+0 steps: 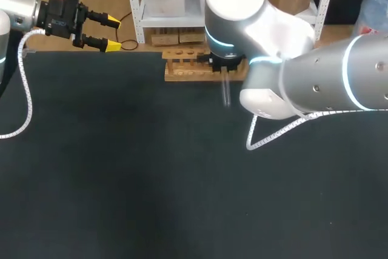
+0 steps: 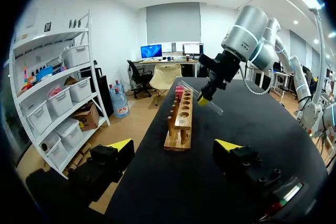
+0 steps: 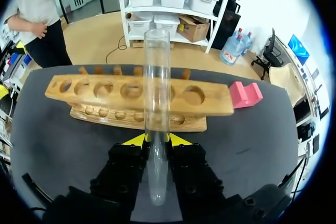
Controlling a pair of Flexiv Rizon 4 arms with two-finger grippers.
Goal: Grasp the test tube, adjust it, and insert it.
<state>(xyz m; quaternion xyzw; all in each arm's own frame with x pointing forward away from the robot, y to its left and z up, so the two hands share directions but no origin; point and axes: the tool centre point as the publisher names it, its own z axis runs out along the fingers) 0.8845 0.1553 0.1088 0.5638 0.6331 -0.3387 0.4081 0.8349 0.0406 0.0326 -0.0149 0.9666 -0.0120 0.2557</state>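
My right pincer [image 3: 157, 139] was clenched on the test tube [image 3: 157, 77], yellow tips pinching the glass from both sides. The tube ran straight out ahead of my fingers and crossed over the wooden rack [image 3: 218, 103], which sat just ahead of and below the tips. It looked as if the open mouth pointed away from me and the rounded end back toward my wrist. If so, that was the wrong end leading, and the big risk was right there!

The tube lay across the row of holes, not standing over one. Pushing down like that would have knocked glass against the top board, and could have cracked it or shoved the rack along the black table [image 1: 151, 180]. Turning it upright had its own danger. The glass was smooth and my grip sat low on it, so a quick swing might have let it slide or twist between the tips. A slight tilt at a hole's edge could have jammed it.

A pink block [image 3: 244, 94] sat touching the rack's end, off to one side of my fingers, close enough to clip.

My left pincer [image 1: 108, 33] hung released and holding nothing, well apart from all this, so it offered no ready support if the tube slipped.
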